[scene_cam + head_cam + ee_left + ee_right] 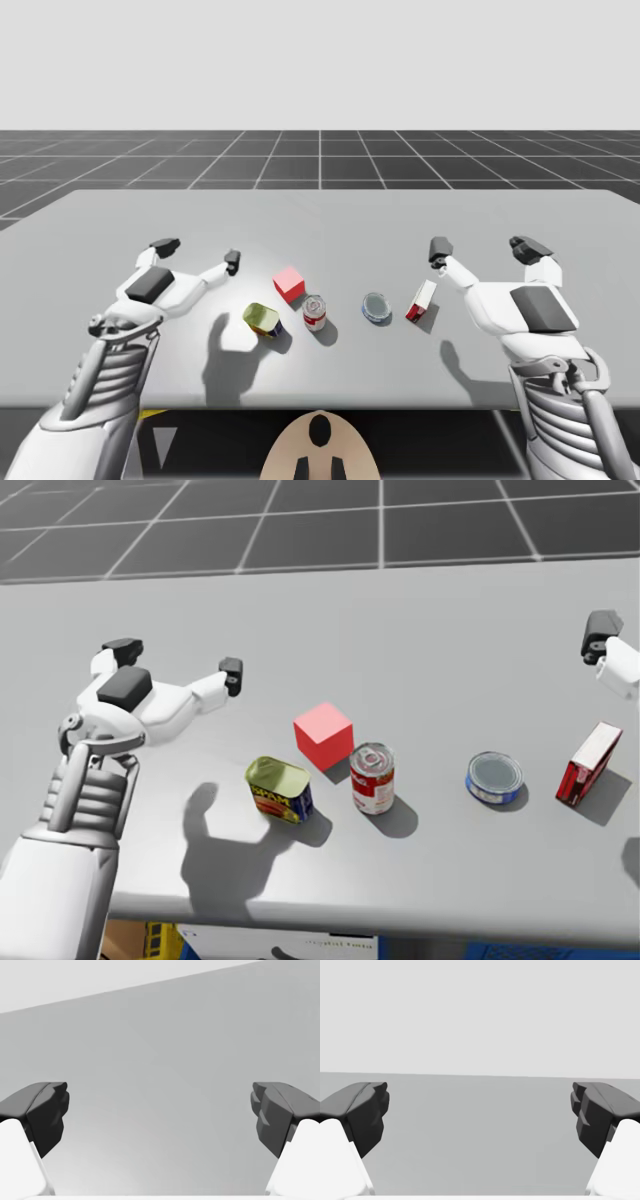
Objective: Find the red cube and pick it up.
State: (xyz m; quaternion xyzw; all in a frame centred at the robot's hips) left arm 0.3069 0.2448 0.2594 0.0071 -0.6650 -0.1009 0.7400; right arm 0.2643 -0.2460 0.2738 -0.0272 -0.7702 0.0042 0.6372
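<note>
The red cube (289,284) (323,734) rests on the grey table (330,215), a little left of the middle. My left gripper (198,252) (176,660) (160,1120) hovers open to the cube's left, with bare tabletop between its fingers. Over the table's right part my right gripper (488,247) (480,1120) is open too, nothing between its fingers; one of its fingertips (598,632) shows in the head view.
Near the cube stand a yellow-green tin (262,320) (280,788) and a red-and-white can (315,312) (372,777). Further right lie a flat blue tin (376,307) (494,778) and a red box (421,300) (588,763), the box just below my right gripper.
</note>
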